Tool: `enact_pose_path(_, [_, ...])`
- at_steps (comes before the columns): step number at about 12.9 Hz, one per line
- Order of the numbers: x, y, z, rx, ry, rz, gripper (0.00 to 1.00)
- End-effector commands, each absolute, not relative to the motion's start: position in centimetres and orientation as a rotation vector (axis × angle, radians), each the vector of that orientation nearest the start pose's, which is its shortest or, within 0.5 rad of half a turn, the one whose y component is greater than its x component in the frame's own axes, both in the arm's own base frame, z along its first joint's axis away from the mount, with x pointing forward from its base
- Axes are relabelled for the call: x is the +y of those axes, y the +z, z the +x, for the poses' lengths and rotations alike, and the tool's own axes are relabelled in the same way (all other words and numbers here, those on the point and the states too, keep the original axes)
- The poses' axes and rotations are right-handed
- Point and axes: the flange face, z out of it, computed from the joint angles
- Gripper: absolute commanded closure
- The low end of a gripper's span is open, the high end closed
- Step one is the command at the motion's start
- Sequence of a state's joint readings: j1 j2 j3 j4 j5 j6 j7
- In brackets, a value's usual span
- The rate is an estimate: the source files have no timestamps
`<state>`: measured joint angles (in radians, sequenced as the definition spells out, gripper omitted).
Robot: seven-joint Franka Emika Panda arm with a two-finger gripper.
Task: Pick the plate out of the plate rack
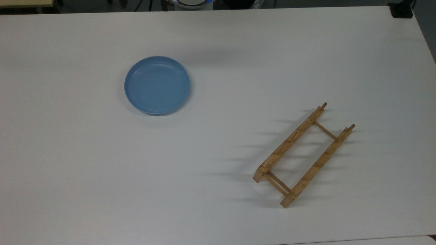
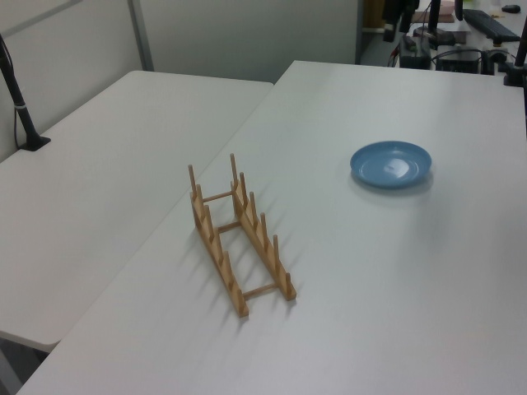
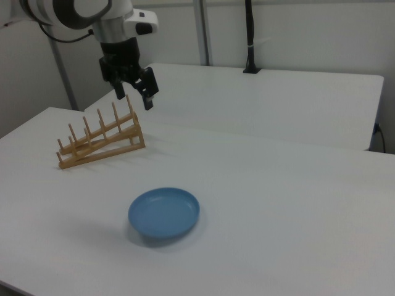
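In the top view, we see the plate (image 1: 157, 85) flat on the counter (image 1: 218, 204), well apart from the bare plate rack (image 1: 304, 156). The left view agrees. In the right view, our pincer (image 3: 137, 92) hangs raised, spread wide and empty. We judge the pick done; next comes retreat.

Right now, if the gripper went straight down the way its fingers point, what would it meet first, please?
Probably bare white table; the open gripper hangs high, and the blue plate and plate rack seem off its line, though depth is unclear.

A glossy white arm (image 3: 80, 12) with grey joint bands ends in a black claw (image 3: 134, 98) with two stubby fingers.
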<state>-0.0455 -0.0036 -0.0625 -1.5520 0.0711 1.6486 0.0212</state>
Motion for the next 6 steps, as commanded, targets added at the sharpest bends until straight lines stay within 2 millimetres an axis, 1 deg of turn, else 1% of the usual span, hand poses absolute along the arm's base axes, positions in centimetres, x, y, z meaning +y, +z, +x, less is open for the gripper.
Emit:
enact_pose_path(1, [-5.48,64.15,56.72,0.161,-0.248,-3.105,0.0])
enact_pose_path(6, [-5.56,64.22,56.72,0.177,-0.25,-3.103,0.0])
